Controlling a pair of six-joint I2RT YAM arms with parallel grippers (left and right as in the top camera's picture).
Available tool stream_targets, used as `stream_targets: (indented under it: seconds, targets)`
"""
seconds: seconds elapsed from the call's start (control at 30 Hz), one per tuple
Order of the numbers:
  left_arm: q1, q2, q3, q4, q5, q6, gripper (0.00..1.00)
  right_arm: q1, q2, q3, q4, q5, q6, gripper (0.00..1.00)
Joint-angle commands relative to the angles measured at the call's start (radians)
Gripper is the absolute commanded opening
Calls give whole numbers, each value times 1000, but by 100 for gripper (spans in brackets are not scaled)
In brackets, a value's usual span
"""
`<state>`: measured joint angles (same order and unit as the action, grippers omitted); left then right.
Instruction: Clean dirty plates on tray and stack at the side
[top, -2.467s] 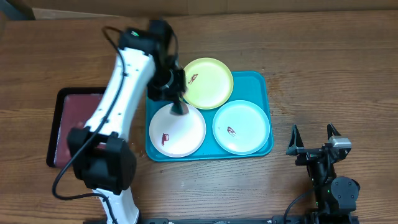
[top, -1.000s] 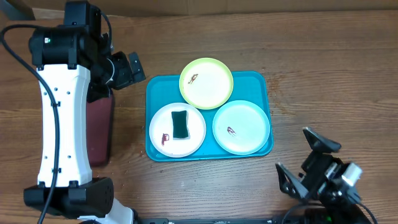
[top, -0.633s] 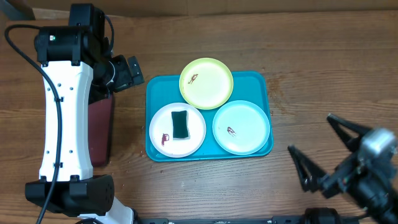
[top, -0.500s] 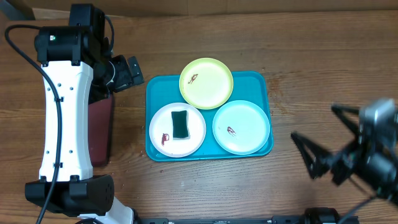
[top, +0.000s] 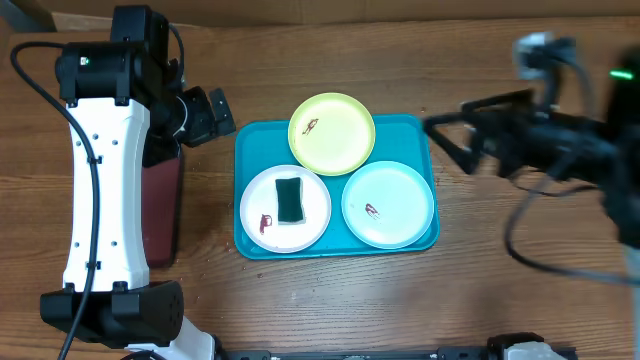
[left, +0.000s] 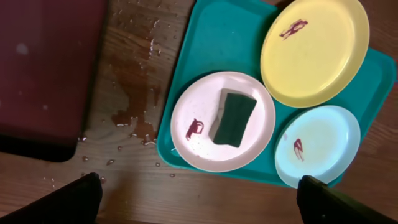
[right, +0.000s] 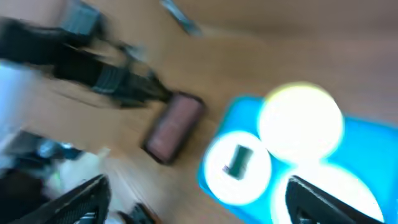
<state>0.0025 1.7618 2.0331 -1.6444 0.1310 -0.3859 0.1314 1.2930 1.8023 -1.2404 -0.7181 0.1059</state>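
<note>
the yellow plate (top: 332, 133), the white plate (top: 262, 205) with a green sponge (top: 290, 200) on it and the mint plate (top: 388, 204) lie in the blue tray (top: 415, 135) on the wooden surface (top: 500, 290), while the left tool (top: 212, 118) and right tool (top: 442, 140) hang spread wide and empty on either side.

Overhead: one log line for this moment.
left gripper: open, empty, beside tray | right gripper: open, empty, right of tray | sponge: on white plate | plates: three on tray, smeared
</note>
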Motion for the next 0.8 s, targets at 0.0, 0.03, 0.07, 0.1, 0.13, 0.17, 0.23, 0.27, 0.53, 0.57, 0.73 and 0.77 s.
stream_targets:
  seconds: [0.0,0.03,0.07,0.1,0.13,0.17,0.23,0.27,0.53,0.57,0.73,0.77]
  targets:
    - [4,2,-2,3,27,-3,100,186,84,14,-41,513,146,89]
    - [4,3,-2,4,27,-3,100,243,116,14,-44,567,171,89]
    - [1,3,-2,9,27,-3,100,320,174,14,-37,618,210,84]
    - [-6,3,-2,12,27,-3,100,352,203,10,-27,636,227,79]
    - [-14,3,-2,16,27,-3,100,382,239,2,-14,652,243,79]
    - [-19,3,-2,21,27,-3,100,408,275,-7,-2,665,251,78]
    - [-28,3,-2,24,25,-3,100,446,353,-19,10,681,259,77]
    - [-33,3,-2,24,24,-3,100,459,399,-19,10,684,259,74]
    - [-40,3,-2,18,15,-3,100,473,669,-19,62,682,269,49]
    - [-41,3,-2,19,14,-3,100,473,691,-19,70,672,264,50]
    - [-42,3,-2,29,15,-3,100,484,765,-19,103,620,226,46]
    - [-42,3,-2,30,14,-3,100,488,773,-19,106,620,227,45]
